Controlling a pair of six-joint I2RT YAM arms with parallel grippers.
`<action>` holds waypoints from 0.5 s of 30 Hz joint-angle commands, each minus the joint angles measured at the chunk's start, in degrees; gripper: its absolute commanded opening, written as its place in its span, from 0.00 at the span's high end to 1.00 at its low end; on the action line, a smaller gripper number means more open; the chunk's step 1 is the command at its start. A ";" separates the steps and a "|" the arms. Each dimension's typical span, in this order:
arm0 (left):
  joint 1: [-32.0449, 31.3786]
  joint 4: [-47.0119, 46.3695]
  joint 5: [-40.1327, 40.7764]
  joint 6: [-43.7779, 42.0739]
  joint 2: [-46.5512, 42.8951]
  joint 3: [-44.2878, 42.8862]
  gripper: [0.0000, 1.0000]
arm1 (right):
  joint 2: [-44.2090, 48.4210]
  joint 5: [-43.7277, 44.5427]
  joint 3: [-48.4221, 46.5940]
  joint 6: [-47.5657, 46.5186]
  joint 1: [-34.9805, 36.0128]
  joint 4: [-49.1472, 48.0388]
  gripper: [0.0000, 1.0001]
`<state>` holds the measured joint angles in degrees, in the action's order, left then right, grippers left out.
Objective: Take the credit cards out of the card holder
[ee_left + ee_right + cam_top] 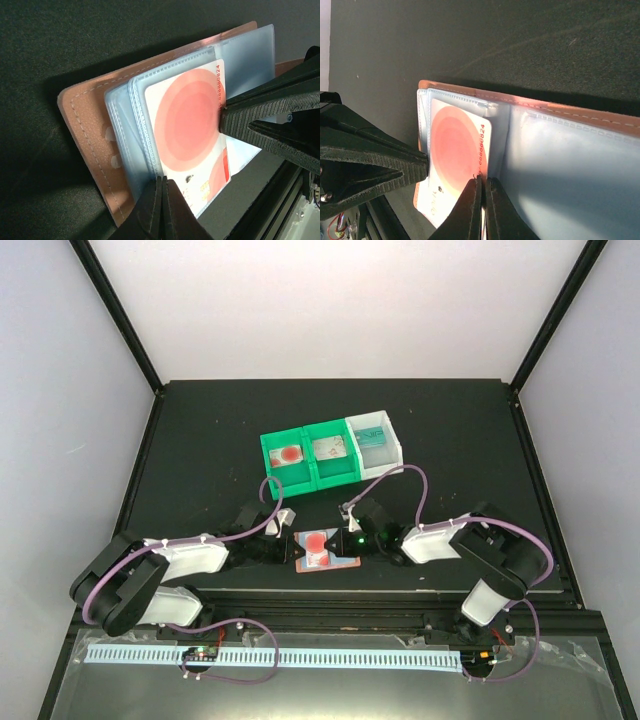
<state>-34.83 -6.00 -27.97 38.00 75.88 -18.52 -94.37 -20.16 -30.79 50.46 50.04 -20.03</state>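
- The card [185, 125], white with a big red circle, is tucked in a pale blue pocket [125, 115] of the open holder [90, 130].
- The holder is laid flat at the near edge of the table [200, 440], between the two grippers.
- The card's edge is pinched by the shut right gripper [482, 182].
- The pocket's edge is pinched by the shut left gripper [163, 182]. It cannot be told if the card is squeezed there too.
- If it is, the card may get stuck or bent when pulled, or the holder may be dragged along.
- If the thin edge is held too lightly, the card may slip free.
- Other cards [290, 453] are seen in the trays [330, 472] farther back.
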 commanded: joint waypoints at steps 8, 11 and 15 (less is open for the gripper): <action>0.22 2.84 4.49 -0.83 1.08 -0.60 0.98 | 1.92 -2.67 1.74 -0.10 -0.50 -1.48 0.98; 0.22 2.88 4.59 -0.79 0.83 -0.55 0.98 | 1.65 -3.50 2.16 0.45 -0.56 -2.68 0.97; 0.23 3.23 4.61 -0.69 0.74 -0.72 0.98 | 1.51 -4.01 3.11 1.07 -1.04 -4.50 0.99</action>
<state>-34.83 -5.98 -27.40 38.04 75.88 -18.63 -93.32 -22.13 -29.06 50.94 49.41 -21.56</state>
